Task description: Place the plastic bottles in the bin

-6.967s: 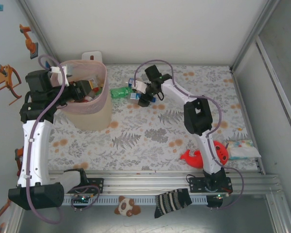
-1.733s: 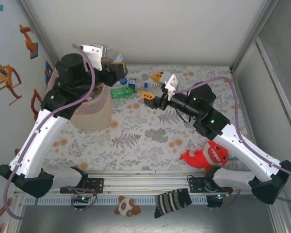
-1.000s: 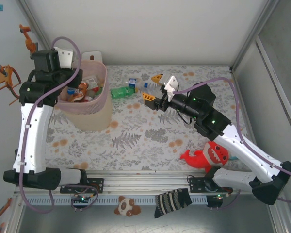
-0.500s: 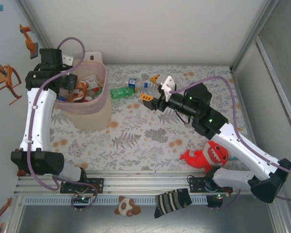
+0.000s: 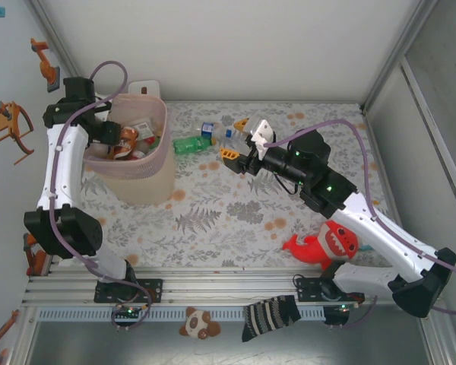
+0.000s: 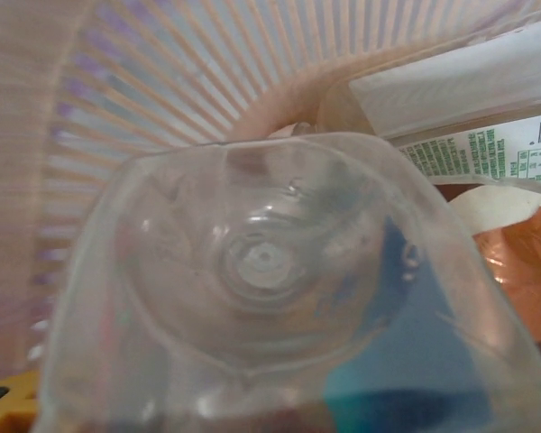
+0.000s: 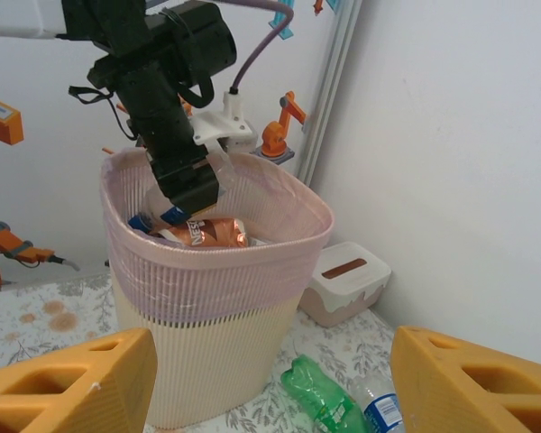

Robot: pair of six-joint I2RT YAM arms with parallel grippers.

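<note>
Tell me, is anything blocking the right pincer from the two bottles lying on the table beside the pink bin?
Nothing visible does. The right pincer, jaws open, directly faces the green bottle and the clear blue-labelled bottle. The bin stands just beyond them.

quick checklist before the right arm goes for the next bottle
1. right gripper open: ok
2. right gripper empty: ok
3. green bottle and clear bottle lying free beside the bin: ok
4. bin upright: ok
5. left gripper free of its bottle: not ok, still between the jaws
6. left gripper out of the bin: not ok, it hangs in the bin's mouth
</note>
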